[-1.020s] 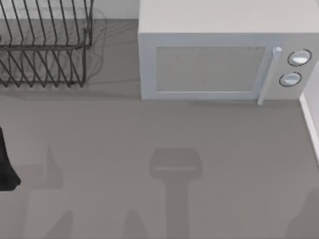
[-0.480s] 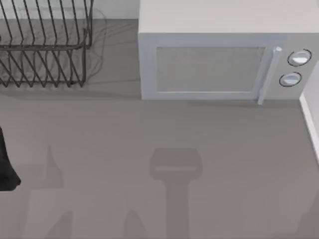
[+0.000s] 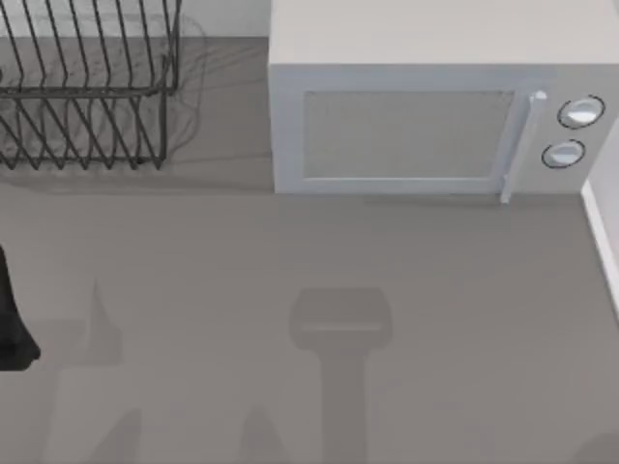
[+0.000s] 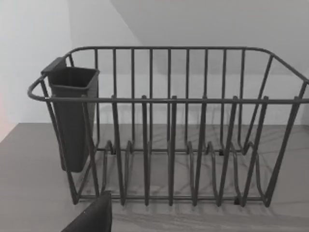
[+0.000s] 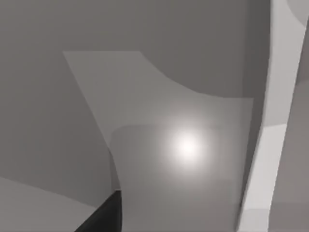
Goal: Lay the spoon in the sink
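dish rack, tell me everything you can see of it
The dish rack is a dark grey wire basket, metal by its look, with a rounded top rail, upright bars on all sides and a row of looped dividers along its floor. A dark, boxy cutlery cup hangs on the rail at one end. No dishes stand in the rack. It sits upright on the grey counter at the far left in the top view, apart from the microwave to its right.

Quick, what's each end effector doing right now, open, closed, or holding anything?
Left end effector: at the table's left edge, state cannot be told.
Right end effector: state cannot be told.
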### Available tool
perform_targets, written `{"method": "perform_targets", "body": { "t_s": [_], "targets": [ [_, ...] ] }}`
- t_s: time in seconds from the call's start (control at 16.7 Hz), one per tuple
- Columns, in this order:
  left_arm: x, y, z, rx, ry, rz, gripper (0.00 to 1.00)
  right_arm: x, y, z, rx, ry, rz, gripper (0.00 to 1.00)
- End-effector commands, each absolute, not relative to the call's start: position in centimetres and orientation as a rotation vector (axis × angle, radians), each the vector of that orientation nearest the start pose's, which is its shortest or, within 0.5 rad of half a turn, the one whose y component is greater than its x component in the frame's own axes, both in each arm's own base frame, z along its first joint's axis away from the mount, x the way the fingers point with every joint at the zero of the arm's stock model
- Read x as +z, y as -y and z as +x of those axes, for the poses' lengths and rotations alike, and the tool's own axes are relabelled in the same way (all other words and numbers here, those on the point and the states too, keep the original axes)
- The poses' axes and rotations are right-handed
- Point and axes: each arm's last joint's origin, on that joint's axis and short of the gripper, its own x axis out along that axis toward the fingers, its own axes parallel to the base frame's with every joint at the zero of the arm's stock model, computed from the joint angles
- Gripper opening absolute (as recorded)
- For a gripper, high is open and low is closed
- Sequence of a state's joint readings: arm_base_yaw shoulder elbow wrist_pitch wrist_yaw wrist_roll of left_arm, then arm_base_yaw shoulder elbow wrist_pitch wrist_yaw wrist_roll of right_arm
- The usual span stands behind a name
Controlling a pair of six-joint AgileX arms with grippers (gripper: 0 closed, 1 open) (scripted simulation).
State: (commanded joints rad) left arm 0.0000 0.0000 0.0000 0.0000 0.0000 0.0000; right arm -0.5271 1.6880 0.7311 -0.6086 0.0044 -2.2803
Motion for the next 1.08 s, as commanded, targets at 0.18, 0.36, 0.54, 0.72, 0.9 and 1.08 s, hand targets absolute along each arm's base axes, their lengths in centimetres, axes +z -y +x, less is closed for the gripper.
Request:
{"method": "perform_targets", "body": {
  "t_s": [0.18,0.36,0.54,0.72,0.9,1.08],
  "targets": [
    [16.00,0.12,10.57,0.000,0.000,0.000,1.00,9.31,12.36,21.29,1.341,-1.120,-1.348,1.00],
    [16.00,0.12,10.57,0.000,0.000,0.000,1.00,9.31,12.36,21.29,1.341,-1.120,-1.348,0.92],
    [16.00,0.12,10.57,0.000,0.000,0.000,1.00,9.31,12.36,21.29,1.341,-1.120,-1.348,0.70],
    [16.00,0.12,10.57,0.000,0.000,0.000,1.00,9.31,12.36,21.29,1.341,-1.120,-1.348,0.47],
    [16.00,0.12,10.57,0.000,0.000,0.000,1.00,9.31,12.36,21.29,1.341,-1.120,-1.348,0.25],
    [16.00,0.12,10.57,0.000,0.000,0.000,1.00,9.31,12.36,21.29,1.341,-1.120,-1.348,0.02]
  ]
}}
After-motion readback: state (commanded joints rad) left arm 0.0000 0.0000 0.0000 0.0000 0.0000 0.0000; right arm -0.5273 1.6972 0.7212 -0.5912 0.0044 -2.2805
